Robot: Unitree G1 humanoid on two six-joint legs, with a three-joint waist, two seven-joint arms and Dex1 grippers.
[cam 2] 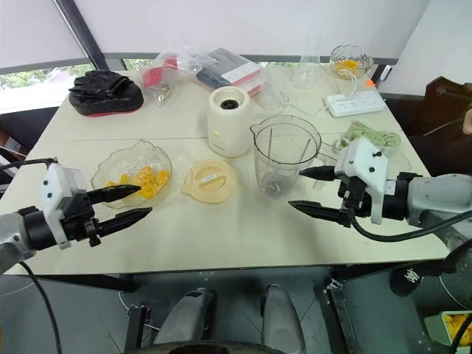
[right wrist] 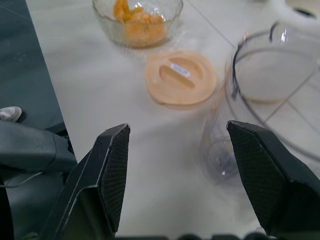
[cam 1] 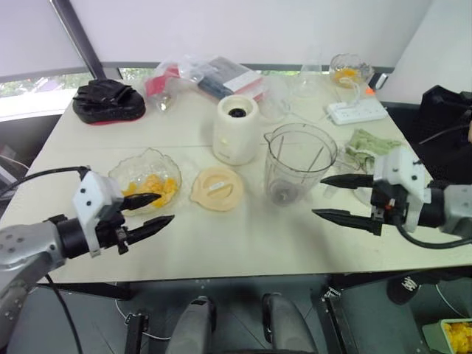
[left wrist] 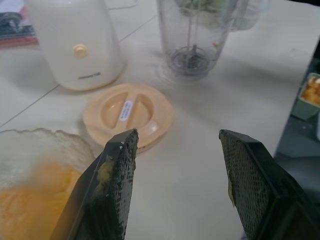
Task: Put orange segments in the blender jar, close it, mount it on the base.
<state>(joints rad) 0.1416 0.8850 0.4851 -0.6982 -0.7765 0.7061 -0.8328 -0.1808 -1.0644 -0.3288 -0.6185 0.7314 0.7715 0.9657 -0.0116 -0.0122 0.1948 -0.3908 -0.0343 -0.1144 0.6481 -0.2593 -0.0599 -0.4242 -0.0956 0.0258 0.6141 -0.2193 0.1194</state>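
Observation:
The orange segments (cam 1: 155, 188) lie in a scalloped glass bowl (cam 1: 136, 168) at the table's left. My left gripper (cam 1: 151, 211) hangs open just in front of the bowl, nothing between its fingers; orange pulp smears one finger (left wrist: 106, 172). The clear blender jar (cam 1: 299, 164) stands upright and lidless in the middle, its blade visible at the bottom. My right gripper (cam 1: 336, 198) is open and empty just right of the jar. The cream-white base (cam 1: 236, 129) stands behind, left of the jar. A pale orange lid (cam 1: 217, 189) lies flat between bowl and jar.
At the back lie a black pouch (cam 1: 108, 102), plastic bags and packets (cam 1: 210, 76), a clear flask (cam 1: 308, 77), a glass of orange pieces (cam 1: 346, 70) and a white power strip (cam 1: 357, 111). A green cloth (cam 1: 369, 142) lies right of the jar.

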